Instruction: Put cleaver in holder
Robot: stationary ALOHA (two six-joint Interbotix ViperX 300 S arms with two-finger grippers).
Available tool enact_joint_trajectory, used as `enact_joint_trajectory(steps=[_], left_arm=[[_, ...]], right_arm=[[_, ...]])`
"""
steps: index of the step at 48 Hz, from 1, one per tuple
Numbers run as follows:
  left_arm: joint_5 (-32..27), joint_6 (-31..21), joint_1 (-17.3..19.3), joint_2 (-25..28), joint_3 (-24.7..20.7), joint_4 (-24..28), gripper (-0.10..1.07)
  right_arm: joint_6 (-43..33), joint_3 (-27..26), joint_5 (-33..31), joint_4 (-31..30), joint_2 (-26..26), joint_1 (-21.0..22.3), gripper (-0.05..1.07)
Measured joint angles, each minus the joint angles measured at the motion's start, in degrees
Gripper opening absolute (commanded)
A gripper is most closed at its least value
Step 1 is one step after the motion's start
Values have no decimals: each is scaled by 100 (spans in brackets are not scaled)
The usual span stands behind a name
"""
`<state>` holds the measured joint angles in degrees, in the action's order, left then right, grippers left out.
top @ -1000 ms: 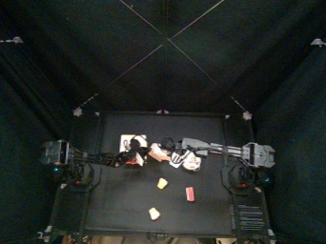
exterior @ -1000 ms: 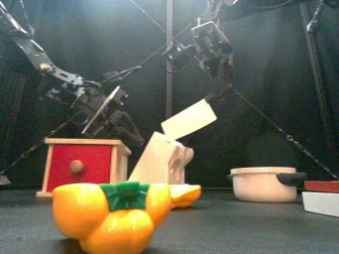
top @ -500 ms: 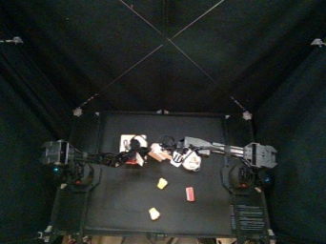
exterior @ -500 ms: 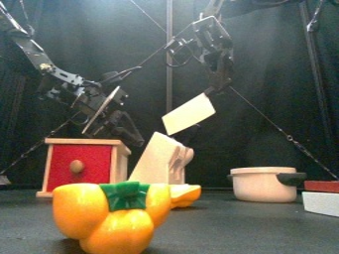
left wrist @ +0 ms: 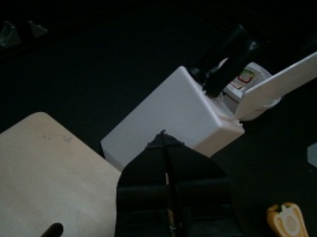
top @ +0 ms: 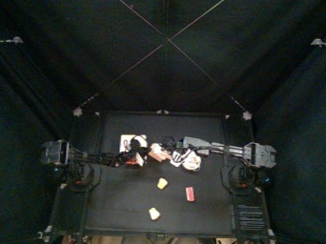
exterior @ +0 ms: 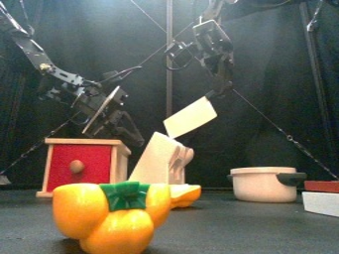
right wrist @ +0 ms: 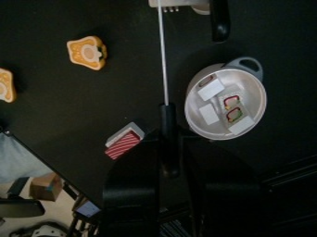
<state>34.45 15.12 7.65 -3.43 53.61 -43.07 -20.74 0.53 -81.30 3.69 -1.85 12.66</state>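
The cleaver (exterior: pixel 191 117) hangs tilted in the air, its pale blade just above the white holder (exterior: pixel 162 159). My right gripper (exterior: pixel 213 73) holds its black handle. In the right wrist view the cleaver's blade (right wrist: pixel 162 56) shows edge-on as a thin line running toward the holder (right wrist: pixel 186 5). In the left wrist view my left gripper (left wrist: pixel 162 150) is shut, its tips by the holder's upper side. The cleaver (left wrist: pixel 279 85) hovers by the holder's far end. From above, both grippers meet at the holder (top: pixel 160 152) mid-table.
A red box (exterior: pixel 85 167) stands left of the holder, and its top is pale wood. A white pot (exterior: pixel 269 184) holding small items sits at the right. A yellow pepper toy (exterior: pixel 113 213) lies near the front. Small toy foods (top: pixel 192 193) dot the front half.
The cleaver rose a little, then came back down to about where it was. The left gripper has stayed at the holder.
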Motion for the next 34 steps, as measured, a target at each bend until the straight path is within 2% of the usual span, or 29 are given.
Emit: enact_joint_trajectory(steps=[22, 34], left_arm=[[0, 0, -26, 0, -26, 18, 12], [0, -9, -35, 53, -105, 35, 12]], right_arm=[[-26, -18, 0, 79, -229, 9, 47], [-35, -290, -308, 211, -457, 26, 47]])
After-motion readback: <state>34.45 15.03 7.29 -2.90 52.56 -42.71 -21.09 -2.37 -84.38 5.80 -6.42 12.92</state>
